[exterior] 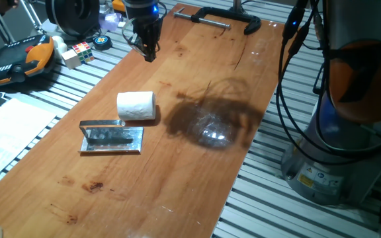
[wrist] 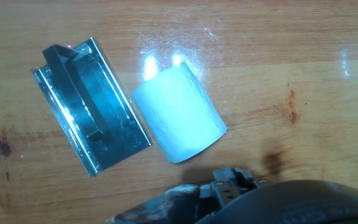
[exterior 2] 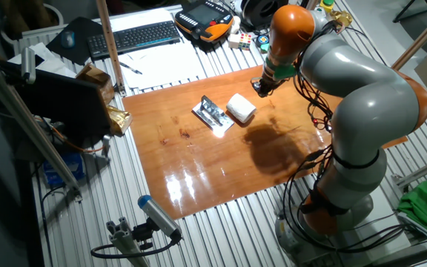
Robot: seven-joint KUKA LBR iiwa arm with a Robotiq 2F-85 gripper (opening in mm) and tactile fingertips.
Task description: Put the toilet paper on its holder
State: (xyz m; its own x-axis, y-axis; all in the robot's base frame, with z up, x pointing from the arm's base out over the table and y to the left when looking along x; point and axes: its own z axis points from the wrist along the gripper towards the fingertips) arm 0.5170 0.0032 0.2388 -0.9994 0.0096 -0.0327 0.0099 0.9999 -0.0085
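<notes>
Toilet paper [exterior: 136,106] is what I am after, and my end effector [exterior: 149,51] hangs well above the surface [exterior: 197,172], away from the roll and empty; its fingers look drawn close together in one fixed view, but I cannot tell for certain whether they are closed. In that view the roll sits lower in the picture than my fingers and a little to the left, so I judge that I have to travel out over it and then come down.

Looking along my fingers in the hand view, the roll [wrist: 179,113] lies on its side just ahead of me, its long axis running on a slant from upper left to lower right, one flat end turned towards the lower edge of the picture. To take it across its round body, I judge that my fingers should line up square to that slant.

To the left of the roll lies the holder [wrist: 92,106], flat on the surface and just beside it, almost touching. Its bar runs along much the same slant as the roll. The other fixed view shows the same pairing, holder [exterior 2: 212,114] then roll [exterior 2: 241,107], with my end effector [exterior 2: 262,87] nearest the roll's side.
</notes>
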